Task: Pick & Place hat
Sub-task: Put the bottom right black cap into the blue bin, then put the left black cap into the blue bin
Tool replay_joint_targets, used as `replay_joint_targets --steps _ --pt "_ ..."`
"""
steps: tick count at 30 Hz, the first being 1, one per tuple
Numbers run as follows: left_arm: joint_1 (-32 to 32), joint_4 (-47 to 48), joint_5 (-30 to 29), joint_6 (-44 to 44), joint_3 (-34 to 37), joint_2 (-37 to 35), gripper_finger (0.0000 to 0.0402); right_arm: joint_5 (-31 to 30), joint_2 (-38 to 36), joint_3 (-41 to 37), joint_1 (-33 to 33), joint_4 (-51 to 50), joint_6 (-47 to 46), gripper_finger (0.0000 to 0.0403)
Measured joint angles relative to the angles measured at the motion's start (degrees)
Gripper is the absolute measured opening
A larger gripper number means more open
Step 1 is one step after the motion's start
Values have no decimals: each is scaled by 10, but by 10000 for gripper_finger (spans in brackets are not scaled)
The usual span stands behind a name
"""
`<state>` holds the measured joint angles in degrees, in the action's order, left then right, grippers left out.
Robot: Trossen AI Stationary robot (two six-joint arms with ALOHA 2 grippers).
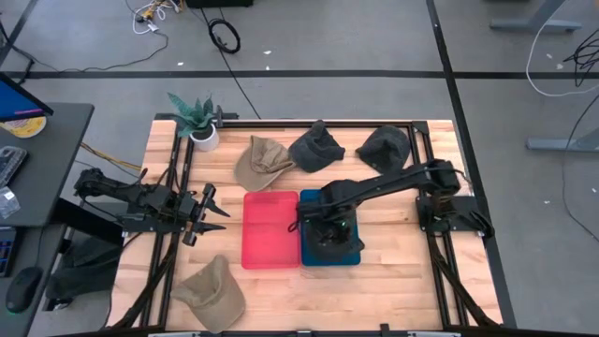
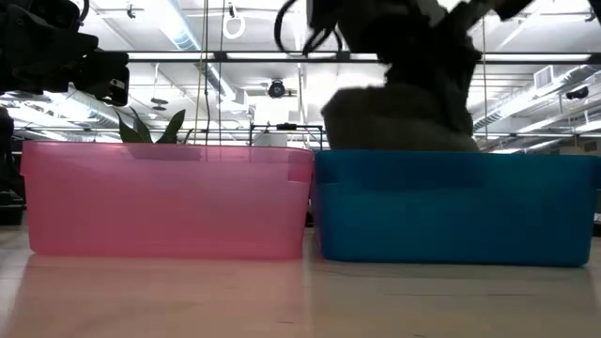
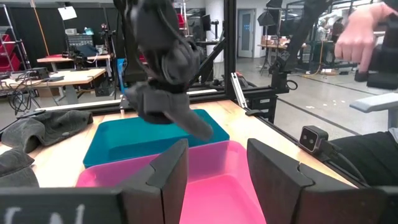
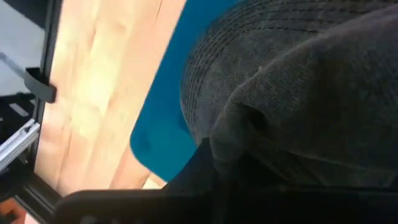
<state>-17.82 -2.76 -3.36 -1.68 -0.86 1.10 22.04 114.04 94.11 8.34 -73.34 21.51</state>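
While the right gripper [image 1: 323, 225] hangs clamped on a dark hat [image 1: 339, 239] over the blue bin [image 1: 309, 257], the pink bin [image 1: 267, 229] holds nothing and the left gripper [image 1: 217, 213] waits open beside it.

The table [image 1: 393, 290] is made of light wood. A pink bin [image 1: 270, 229] and a blue bin [image 1: 329, 255] sit side by side in the middle, touching. Along the far edge lie a tan cap [image 1: 262, 161] and two dark caps [image 1: 316, 147] [image 1: 384, 146]. A small plant in a white pot [image 1: 199, 124] stands near the far left corner. Another tan cap [image 1: 211, 293] lies near the front edge, maybe hanging over it a little.
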Motion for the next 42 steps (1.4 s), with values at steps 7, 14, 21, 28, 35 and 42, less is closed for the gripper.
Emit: replay_joint_targets --steps 7,14,21,28,35,42 --pt "0 0 0 0 0 0 169 -5 52 0 -1 -5 -4 33" --pt "0 0 0 0 0 0 169 -33 52 0 -4 -4 -22 147" --pt "0 0 0 0 0 0 169 -52 23 0 -29 -41 -57 250" --pt "0 0 0 0 0 0 169 -132 -30 0 -69 -31 -126 284" --pt "0 0 0 0 0 0 169 -240 -60 0 -135 81 -196 273" --pt "0 0 0 0 0 0 169 -241 -57 0 -217 211 -250 259"
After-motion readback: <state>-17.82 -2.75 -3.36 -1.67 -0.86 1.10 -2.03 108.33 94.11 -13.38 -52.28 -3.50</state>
